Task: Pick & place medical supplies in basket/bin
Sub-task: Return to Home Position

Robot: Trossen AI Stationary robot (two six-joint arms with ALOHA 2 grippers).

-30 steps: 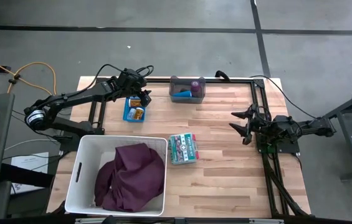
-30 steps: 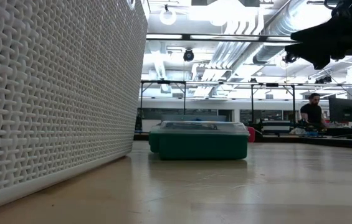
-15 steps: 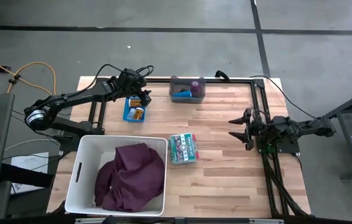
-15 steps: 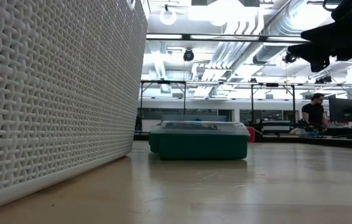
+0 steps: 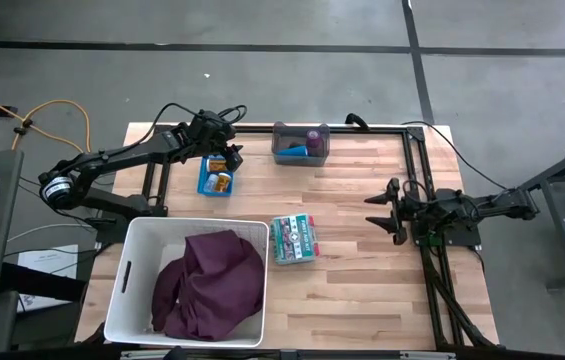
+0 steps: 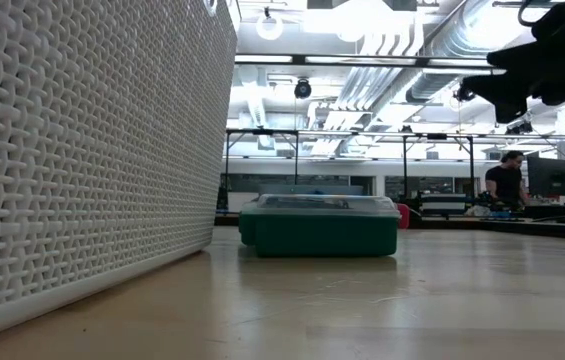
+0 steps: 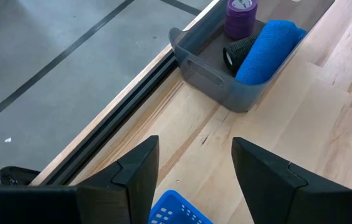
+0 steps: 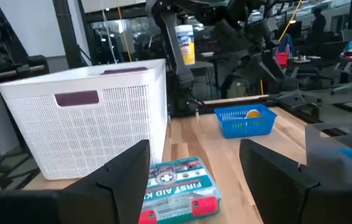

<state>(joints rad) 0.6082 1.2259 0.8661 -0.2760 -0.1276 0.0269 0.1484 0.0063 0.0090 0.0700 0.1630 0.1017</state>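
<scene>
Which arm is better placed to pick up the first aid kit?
Probably right: the right hand, open, faces the first aid kit straight on. The left hand hovers by the blue bin, pointing away.

Bright, even overhead light, soft shadows

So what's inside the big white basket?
A crumpled maroon cloth lies in the white basket and fills most of it. Some bare basket floor shows beside it. Anything under the cloth is covered, so I cannot tell.
</scene>
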